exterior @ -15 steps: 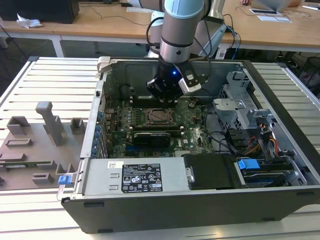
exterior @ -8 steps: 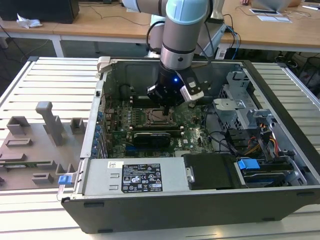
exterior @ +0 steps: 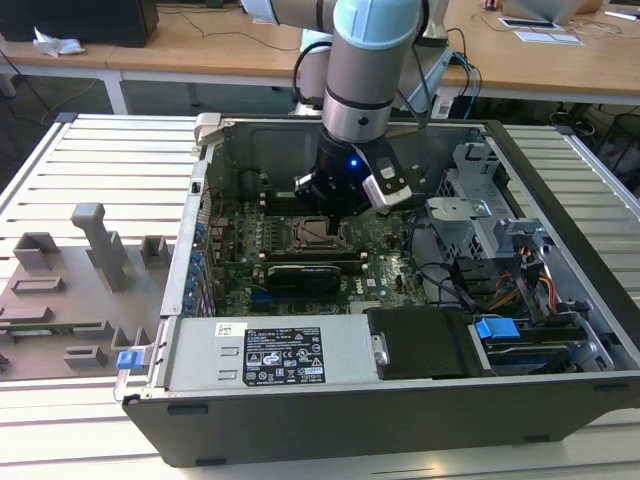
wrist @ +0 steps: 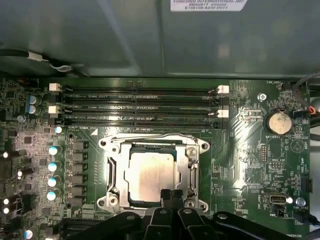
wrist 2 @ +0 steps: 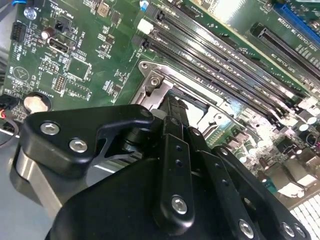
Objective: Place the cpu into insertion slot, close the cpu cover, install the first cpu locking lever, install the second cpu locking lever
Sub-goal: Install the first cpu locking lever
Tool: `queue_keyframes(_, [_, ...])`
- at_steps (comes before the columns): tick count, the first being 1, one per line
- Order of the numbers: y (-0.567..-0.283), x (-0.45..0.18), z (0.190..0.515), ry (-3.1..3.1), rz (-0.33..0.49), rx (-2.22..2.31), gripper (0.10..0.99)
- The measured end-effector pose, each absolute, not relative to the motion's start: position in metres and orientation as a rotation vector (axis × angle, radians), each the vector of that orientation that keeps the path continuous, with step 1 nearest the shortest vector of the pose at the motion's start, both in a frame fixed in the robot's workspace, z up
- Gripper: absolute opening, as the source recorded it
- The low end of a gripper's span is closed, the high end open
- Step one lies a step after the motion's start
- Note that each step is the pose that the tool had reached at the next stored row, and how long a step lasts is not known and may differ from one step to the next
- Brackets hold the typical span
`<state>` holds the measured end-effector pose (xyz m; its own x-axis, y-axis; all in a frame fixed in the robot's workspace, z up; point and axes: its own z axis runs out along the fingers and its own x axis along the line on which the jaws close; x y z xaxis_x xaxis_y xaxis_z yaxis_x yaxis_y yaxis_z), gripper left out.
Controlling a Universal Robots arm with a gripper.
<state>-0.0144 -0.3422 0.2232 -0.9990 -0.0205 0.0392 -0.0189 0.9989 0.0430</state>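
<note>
The cpu (wrist: 152,175), with its silver-grey top up, lies in the insertion slot (wrist: 116,187) on the green motherboard (wrist: 245,165). The cpu cover (wrist: 118,165), a silvery frame, lies flat around it. My gripper (wrist: 170,196) is shut, and its black fingertips stand at the edge of the socket, touching or just over the cover's rim. In the second wrist view the gripper (wrist 2: 173,102) points down at the socket's corner (wrist 2: 152,80). In the exterior view the gripper (exterior: 333,212) hangs inside the open computer case, right over the insertion slot (exterior: 312,232).
Long black memory slots (wrist: 140,107) run beside the socket, and a coin battery (wrist: 278,122) sits on the board. In the case are a power supply (exterior: 265,355), a drive cage with cables (exterior: 500,270) and tall metal walls (exterior: 280,140). A grey fixture plate (exterior: 70,290) lies outside it.
</note>
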Motion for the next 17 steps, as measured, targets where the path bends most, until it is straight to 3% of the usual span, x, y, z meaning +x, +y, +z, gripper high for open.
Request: queue_keyframes(17, [-0.342,-0.014,0.292,-3.101,-0.063,0.031,0.106])
